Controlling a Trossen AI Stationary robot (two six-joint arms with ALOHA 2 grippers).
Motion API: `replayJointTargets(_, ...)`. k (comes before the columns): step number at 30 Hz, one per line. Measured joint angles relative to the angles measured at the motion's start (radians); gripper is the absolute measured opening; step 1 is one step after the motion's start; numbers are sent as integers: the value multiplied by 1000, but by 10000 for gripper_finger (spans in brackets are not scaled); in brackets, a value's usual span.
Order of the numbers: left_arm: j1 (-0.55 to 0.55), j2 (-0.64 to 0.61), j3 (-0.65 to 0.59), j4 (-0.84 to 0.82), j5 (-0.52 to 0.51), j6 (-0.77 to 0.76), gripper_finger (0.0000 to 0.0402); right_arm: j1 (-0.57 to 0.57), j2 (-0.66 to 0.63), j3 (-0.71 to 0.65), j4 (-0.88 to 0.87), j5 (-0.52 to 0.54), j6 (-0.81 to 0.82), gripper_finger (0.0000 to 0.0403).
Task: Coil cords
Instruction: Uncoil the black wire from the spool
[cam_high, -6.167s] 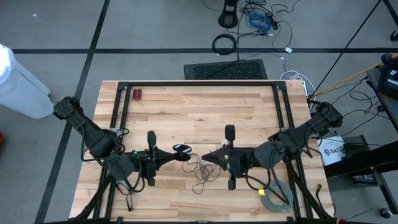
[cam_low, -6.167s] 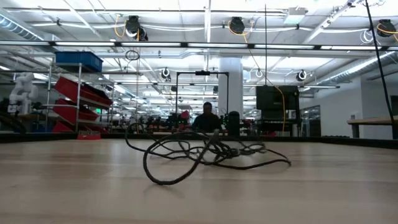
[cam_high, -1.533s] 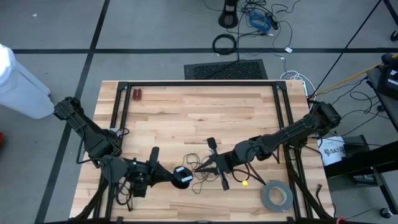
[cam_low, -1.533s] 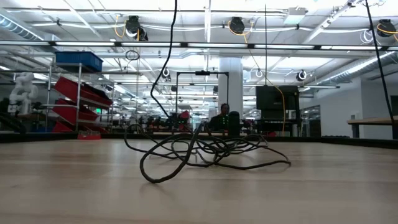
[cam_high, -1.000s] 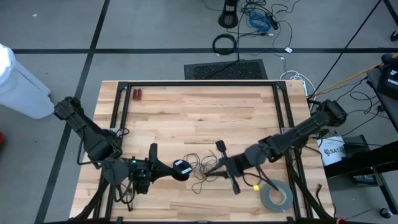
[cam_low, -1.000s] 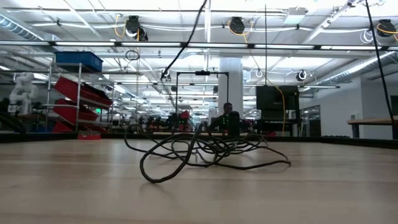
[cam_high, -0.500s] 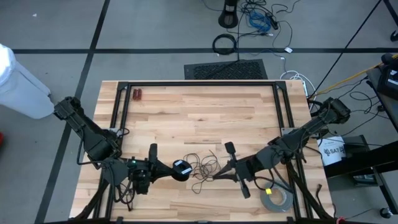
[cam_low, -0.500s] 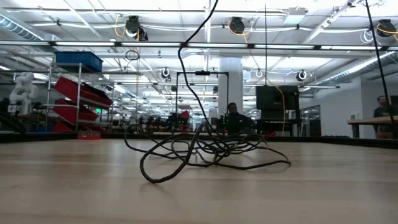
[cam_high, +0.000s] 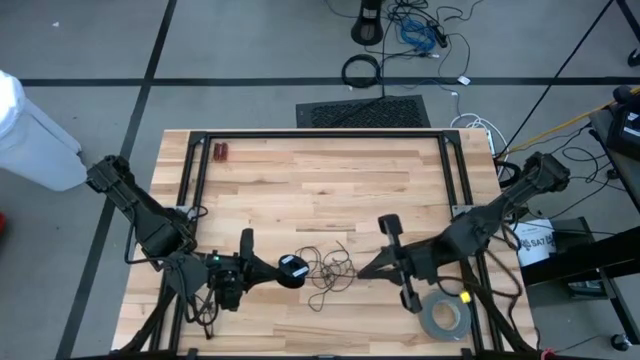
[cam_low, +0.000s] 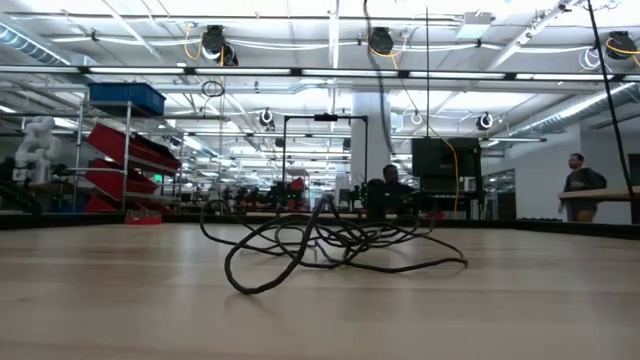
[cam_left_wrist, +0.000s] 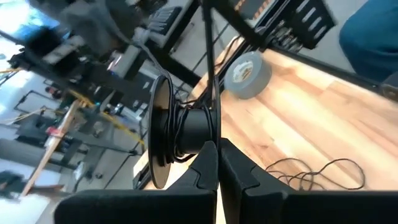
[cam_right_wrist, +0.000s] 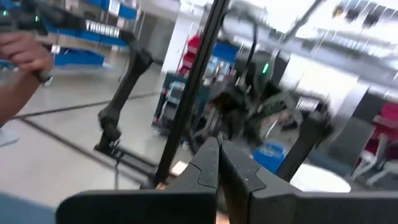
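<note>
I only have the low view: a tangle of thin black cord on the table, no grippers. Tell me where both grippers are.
Observer: From above, the left gripper sits just left of the loose strands, and the right gripper just right of them.
Operator: Report what the left one holds.
Observer: Its wrist view shows it shut on a black cord spool with cord wound on it.
Operator: Name anything else by the right arm.
Observer: A grey tape roll lies beside it, apart from the cord.
</note>
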Motion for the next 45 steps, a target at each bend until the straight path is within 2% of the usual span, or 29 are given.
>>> replayJointTargets(6, 7, 1, 0, 21, 136, -1, 0, -64, -4, 0, 95, -5, -81, 0)
replayJointTargets(11, 16, 23, 0, 66, 207, 6, 0, -160, -4, 0, 91, -13, -65, 0)
replayJointTargets(23, 71, 41, 0, 144, 355, 57, 0, -354, 39, 0, 15, -215, 69, 0)
replayJointTargets(31, 120, 41, 0, 151, 366, 16, 0, -386, 91, 5, 135, -315, 92, 0)
replayJointTargets(37, 176, 54, 0, 152, 373, -43, 0, -387, 125, 116, 125, -377, 74, 0)
replayJointTargets(45, 214, 105, 0, 210, 494, 4, 0, -391, 238, 303, -51, -402, 29, 0)
